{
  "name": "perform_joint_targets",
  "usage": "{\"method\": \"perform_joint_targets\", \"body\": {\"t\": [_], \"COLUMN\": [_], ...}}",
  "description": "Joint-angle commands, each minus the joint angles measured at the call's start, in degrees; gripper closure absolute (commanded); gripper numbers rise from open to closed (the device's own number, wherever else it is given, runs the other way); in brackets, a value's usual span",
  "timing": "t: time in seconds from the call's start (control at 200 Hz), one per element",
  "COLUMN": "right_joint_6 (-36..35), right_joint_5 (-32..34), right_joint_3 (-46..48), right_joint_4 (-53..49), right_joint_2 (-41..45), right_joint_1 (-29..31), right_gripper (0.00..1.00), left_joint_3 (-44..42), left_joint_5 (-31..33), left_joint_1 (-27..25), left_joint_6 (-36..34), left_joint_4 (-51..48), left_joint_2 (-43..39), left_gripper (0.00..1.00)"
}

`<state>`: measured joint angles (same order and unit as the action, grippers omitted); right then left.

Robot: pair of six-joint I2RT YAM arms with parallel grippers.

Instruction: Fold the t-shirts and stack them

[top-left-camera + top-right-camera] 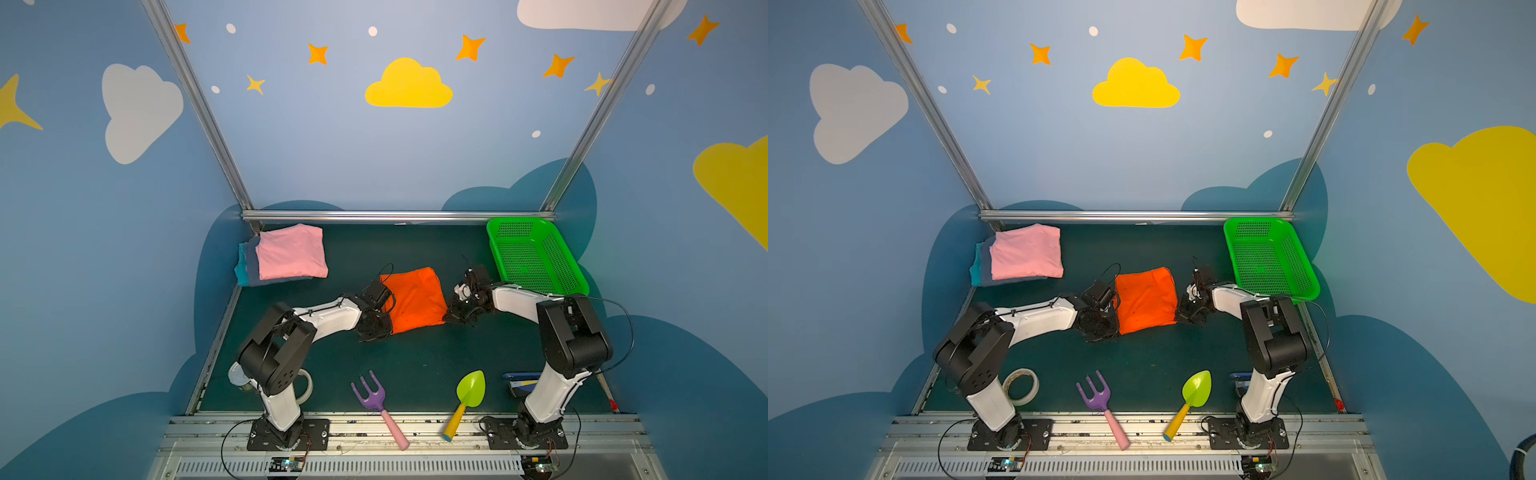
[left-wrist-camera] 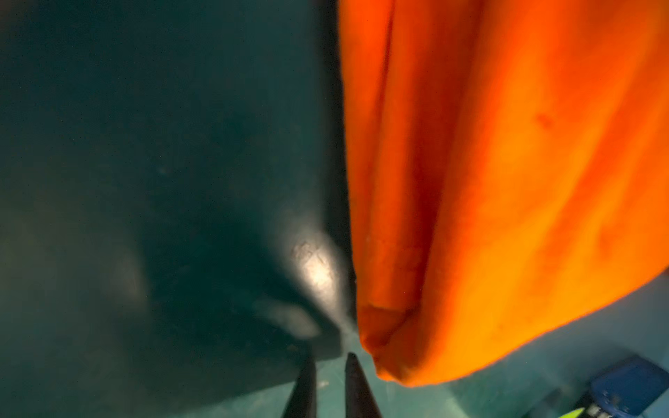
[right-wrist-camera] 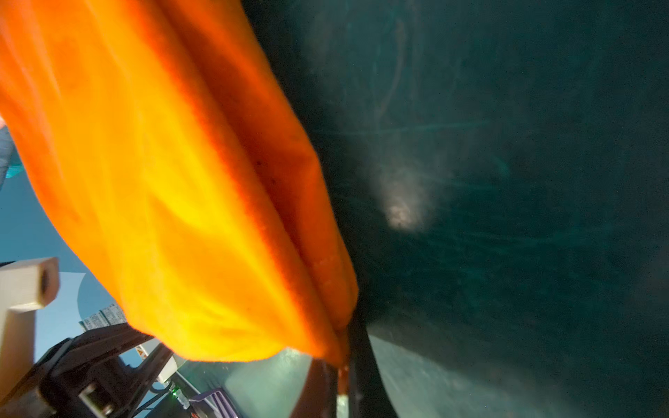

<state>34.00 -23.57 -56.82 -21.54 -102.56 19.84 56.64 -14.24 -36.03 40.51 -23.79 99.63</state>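
On your dark green table [image 1: 415, 365], the stack [image 1: 248, 266] topped by the pink t-shirt [image 1: 291, 251] sits in the far left corner, and the folded orange t-shirt [image 1: 415, 301] is mid-table between both arms. Your right gripper [image 3: 342, 362] is clamped on its edge; your left gripper [image 2: 330, 362] is slightly parted, empty, just beside the cloth

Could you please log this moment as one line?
orange t-shirt: folded, mid-table | left gripper: jaws parted, empty | right gripper: shut on orange t-shirt
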Motion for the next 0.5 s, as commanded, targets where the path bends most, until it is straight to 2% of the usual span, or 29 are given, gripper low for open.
{"method": "perform_joint_targets", "body": {"t": [0.0, 0.11, 0.27, 0.385, 0.496], "right_joint_6": [-1.5, -1.7, -1.6, -1.7, -1.8], "right_joint_5": [3.7, 4.4, 4.8, 5.0, 4.9], "right_joint_3": [-1.2, -1.0, -0.4, 0.1, 0.4], "right_joint_4": [-4.1, -4.4, -4.6, -4.8, -4.9], "right_joint_2": [0.0, 0.1, 0.3, 0.4, 0.0], "right_joint_1": [2.4, 3.1, 3.1, 3.0, 2.9], "right_gripper": [1.00, 1.00, 1.00, 0.86, 0.81], "left_joint_3": [1.2, 4.1, 6.1, 6.6, 6.5], "left_joint_5": [1.7, 4.7, 1.7, -2.0, -3.9], "left_joint_1": [0.7, 3.0, 6.4, 7.2, 7.5], "left_joint_6": [-1.3, -2.6, -1.9, -0.5, 0.9], "left_joint_4": [-5.8, -7.5, -2.9, 2.3, 7.5], "left_joint_2": [-3.3, -5.3, -2.9, -0.3, 2.5], "left_gripper": [0.71, 0.60, 0.36, 0.28, 0.27]}}
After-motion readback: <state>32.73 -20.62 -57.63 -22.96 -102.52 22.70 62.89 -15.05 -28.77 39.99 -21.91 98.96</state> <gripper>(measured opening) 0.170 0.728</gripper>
